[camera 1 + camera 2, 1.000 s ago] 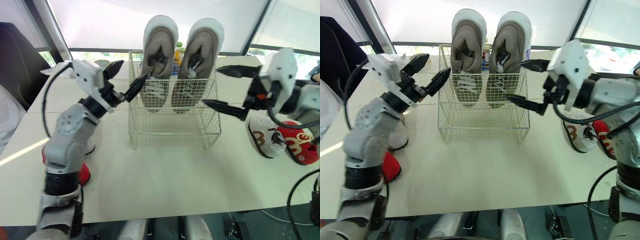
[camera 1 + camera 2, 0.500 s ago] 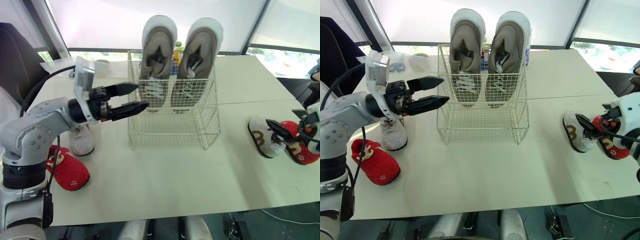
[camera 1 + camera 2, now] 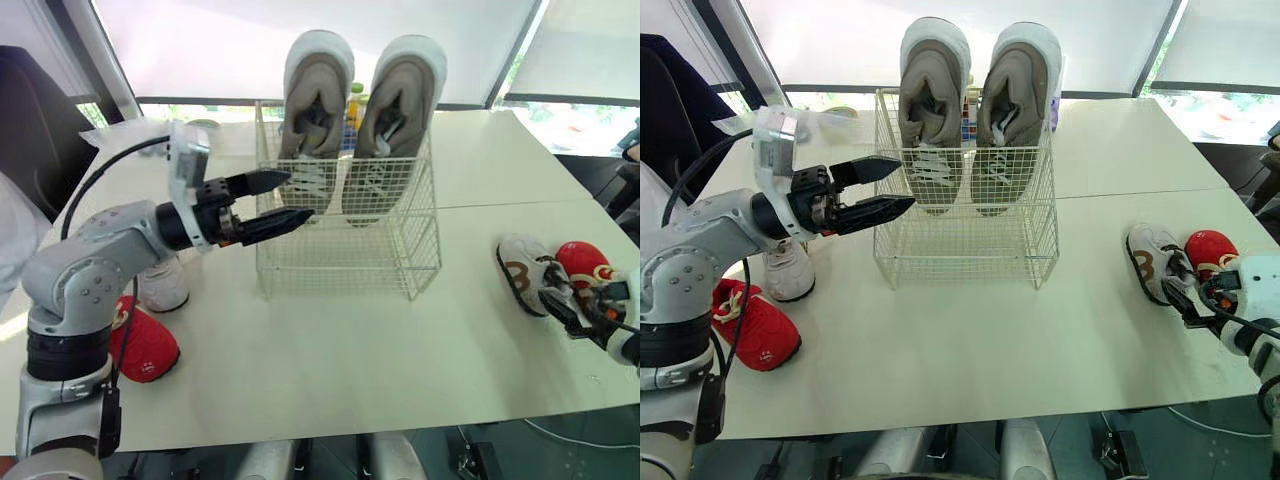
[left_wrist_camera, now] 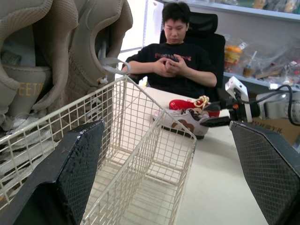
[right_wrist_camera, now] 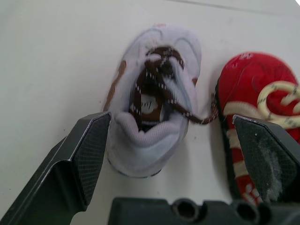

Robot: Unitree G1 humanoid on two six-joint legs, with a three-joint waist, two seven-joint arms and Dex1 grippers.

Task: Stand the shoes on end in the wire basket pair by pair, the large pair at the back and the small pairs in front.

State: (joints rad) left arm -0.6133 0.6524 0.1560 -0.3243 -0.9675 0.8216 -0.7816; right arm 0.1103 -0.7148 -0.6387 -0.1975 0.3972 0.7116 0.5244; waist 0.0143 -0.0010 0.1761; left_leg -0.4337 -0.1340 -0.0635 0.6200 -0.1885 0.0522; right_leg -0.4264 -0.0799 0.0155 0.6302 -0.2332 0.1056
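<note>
R gripper [image 5: 172,122]: your fingers stand wide apart, empty, either side of white small shoe [image 5: 152,89], no grip. Red small shoe [image 5: 253,89] just beside outer finger. L gripper [image 3: 296,196]: fingers apart, empty, tips at left wall of wire basket [image 3: 340,262]; contact can't be told. Large pair [image 3: 316,110] upright beyond tips, at basket rear, w/ open room in front. Second white shoe [image 3: 788,272] and second red shoe [image 3: 755,328] lie under L arm.
</note>
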